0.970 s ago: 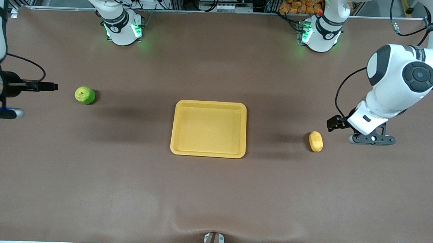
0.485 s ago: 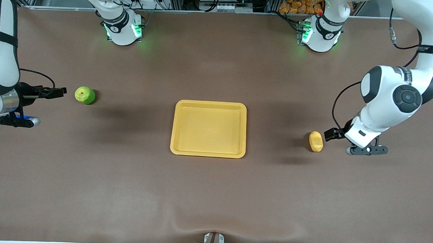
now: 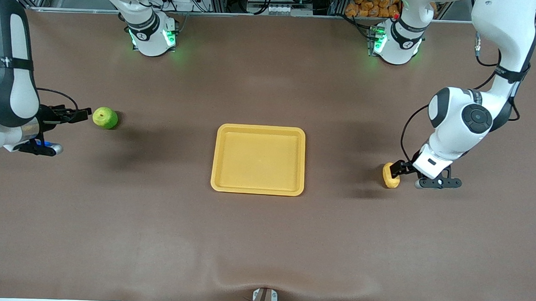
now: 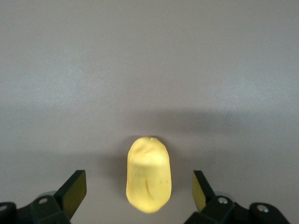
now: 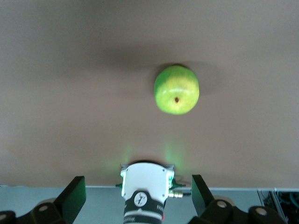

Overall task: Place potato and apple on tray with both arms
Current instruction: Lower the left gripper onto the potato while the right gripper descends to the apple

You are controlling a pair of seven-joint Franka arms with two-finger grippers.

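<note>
- The tray (image 3: pixel 258 159) lies flat at the middle of the brown tabletop (image 3: pixel 255 240), with nothing on it.
- The potato (image 3: pixel 389 175) lies on the tabletop toward the left arm's end, well apart from the tray and about level with the tray's nearer half.
- The apple (image 3: pixel 105 117) sits on the tabletop toward the right arm's end, also well apart from the tray, and slightly farther from the front camera than the potato.
- The left hand (image 3: pixel 397 169) is still well above the potato, its black tips meeting the potato's outline in the front view.
- In the left wrist view the potato (image 4: pixel 149 174) lies lengthwise between the two spread fingers (image 4: pixel 74 189), with a clear gap of tabletop on each side, so the left hand is open and touches nothing.
- The left arm (image 3: pixel 461 122) bends down from its end of the table, its wrist tilted toward the potato.
- The right hand (image 3: pixel 80 114) is still high above the table, short of the apple, on the side away from the tray, its tips pointing at the fruit and not yet reaching it.
- In the right wrist view the apple (image 5: pixel 176 89) shows its stem dimple and lies ahead of the spread fingers (image 5: pixel 74 190), not between them; the right hand is open and holds nothing.
- That same view also shows the right arm's base (image 5: pixel 145 192) with its green lights at the table's edge.
</note>
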